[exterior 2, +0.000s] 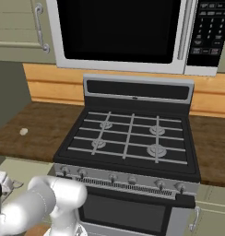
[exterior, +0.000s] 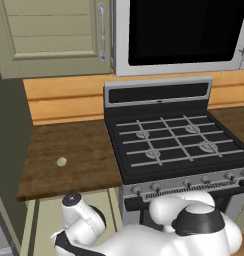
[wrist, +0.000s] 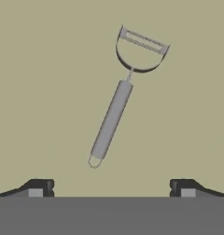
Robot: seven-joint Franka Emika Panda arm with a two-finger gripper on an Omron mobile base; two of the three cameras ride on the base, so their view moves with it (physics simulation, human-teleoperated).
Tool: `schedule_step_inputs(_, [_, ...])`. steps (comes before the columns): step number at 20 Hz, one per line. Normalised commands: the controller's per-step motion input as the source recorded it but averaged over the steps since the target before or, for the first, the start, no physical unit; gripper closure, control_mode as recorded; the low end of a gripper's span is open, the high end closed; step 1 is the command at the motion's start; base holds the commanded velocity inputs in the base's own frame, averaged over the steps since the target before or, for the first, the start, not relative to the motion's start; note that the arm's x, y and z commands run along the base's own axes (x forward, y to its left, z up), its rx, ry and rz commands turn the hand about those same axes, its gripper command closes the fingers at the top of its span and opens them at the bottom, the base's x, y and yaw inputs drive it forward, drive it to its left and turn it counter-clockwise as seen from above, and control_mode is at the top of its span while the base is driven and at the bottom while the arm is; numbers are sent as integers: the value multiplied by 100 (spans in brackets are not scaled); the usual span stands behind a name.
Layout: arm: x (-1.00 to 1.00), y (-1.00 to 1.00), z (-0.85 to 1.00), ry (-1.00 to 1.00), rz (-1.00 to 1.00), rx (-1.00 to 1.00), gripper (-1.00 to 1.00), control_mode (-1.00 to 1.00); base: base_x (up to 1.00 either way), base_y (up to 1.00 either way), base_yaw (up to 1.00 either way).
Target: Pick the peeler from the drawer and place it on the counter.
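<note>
- The pincer is released, with its two dark tips far apart and nothing between them.
- It points straight down at the flat pale floor of the drawer.
- The peeler lies flat on that floor, just past the tips and not touching them.
- The peeler lies slanted in the hand view. Its round loop head with the blade is at the far end, and its grey handle points back toward the gap between the tips.
- The end of the handle is closer to the left tip than to the right one.
- In the left base view the white arm bends low in front of the counter, below its front edge.
- The counter is dark brown wood. A small round beige disc sits on it, near the middle and a bit toward the front edge.
- A black stove top with grey grates sits right beside the counter's right edge.
- A row of knobs runs along the front of the stove.
- A big microwave with a dark door hangs over the stove.
- An olive cabinet door with a metal handle hangs above the counter.
</note>
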Motion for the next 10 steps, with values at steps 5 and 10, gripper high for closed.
schedule_step_inputs(5, [8, 3, -38, -2, 0, 0, -100, -100, 0, 0, 0])
schedule_step_inputs(10, [12, 9, -30, -1, 0, 0, -100, -100, 0, 0, 0])
